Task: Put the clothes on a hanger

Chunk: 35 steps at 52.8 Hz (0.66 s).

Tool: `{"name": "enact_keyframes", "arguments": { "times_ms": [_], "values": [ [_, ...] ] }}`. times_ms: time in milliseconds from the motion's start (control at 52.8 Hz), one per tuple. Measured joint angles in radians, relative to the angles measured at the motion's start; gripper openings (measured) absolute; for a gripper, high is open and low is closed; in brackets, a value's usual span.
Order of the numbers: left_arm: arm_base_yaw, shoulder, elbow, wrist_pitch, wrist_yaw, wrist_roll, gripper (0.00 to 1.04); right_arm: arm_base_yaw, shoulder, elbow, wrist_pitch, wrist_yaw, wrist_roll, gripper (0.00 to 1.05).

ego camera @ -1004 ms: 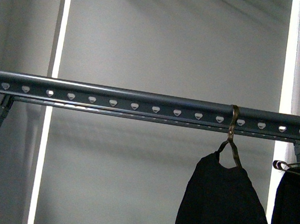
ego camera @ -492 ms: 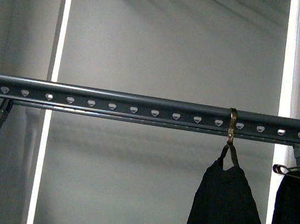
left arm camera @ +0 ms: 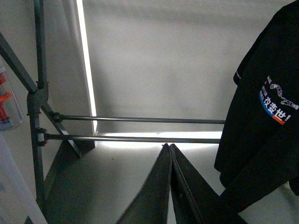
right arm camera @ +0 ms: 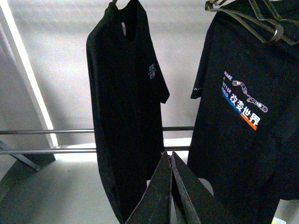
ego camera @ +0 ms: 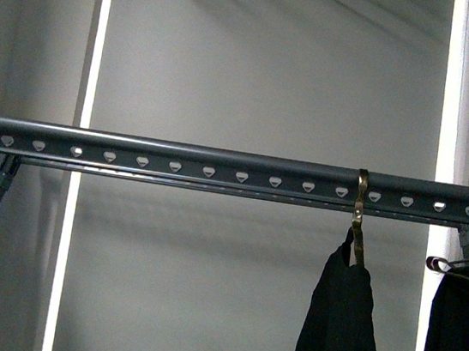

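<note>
Black T-shirt [ego camera: 342,328] hangs by a brass hook [ego camera: 359,211] on the grey rail [ego camera: 176,161], right of centre. Both grippers [left arm camera: 170,151] [right arm camera: 168,158] are closed, holding nothing.

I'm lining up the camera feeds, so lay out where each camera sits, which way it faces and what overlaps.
Front: on the body, facing the rail, the T-shirt on the brass hook and a second T-shirt; no arm shows.
Left wrist: low, looking forward and down past the shut left pincer at the low bars and a printed T-shirt, likely the hooked one.
Right wrist: low, looking forward and down past the shut right pincer at both T-shirts.
Shared: front and right wrist show both T-shirts; both wrist views show the low bars.
</note>
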Motion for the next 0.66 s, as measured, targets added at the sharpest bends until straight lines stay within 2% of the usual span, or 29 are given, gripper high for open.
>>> {"name": "enact_keyframes", "arguments": {
  "times_ms": [227, 492, 511, 549, 663],
  "values": [
    [0.000, 0.000, 0.000, 0.000, 0.000, 0.000, 0.44, 0.000, 0.000, 0.000, 0.000, 0.000, -0.001, 0.35],
    [0.000, 0.000, 0.000, 0.000, 0.000, 0.000, 0.99, 0.000, 0.000, 0.000, 0.000, 0.000, -0.001, 0.90],
    [0.000, 0.000, 0.000, 0.000, 0.000, 0.000, 1.00, 0.000, 0.000, 0.000, 0.000, 0.000, -0.001, 0.95],
    [0.000, 0.000, 0.000, 0.000, 0.000, 0.000, 0.98, 0.000, 0.000, 0.000, 0.000, 0.000, 0.000, 0.99],
    [0.000, 0.000, 0.000, 0.000, 0.000, 0.000, 0.98, 0.000, 0.000, 0.000, 0.000, 0.000, -0.001, 0.97]
  ]
}}
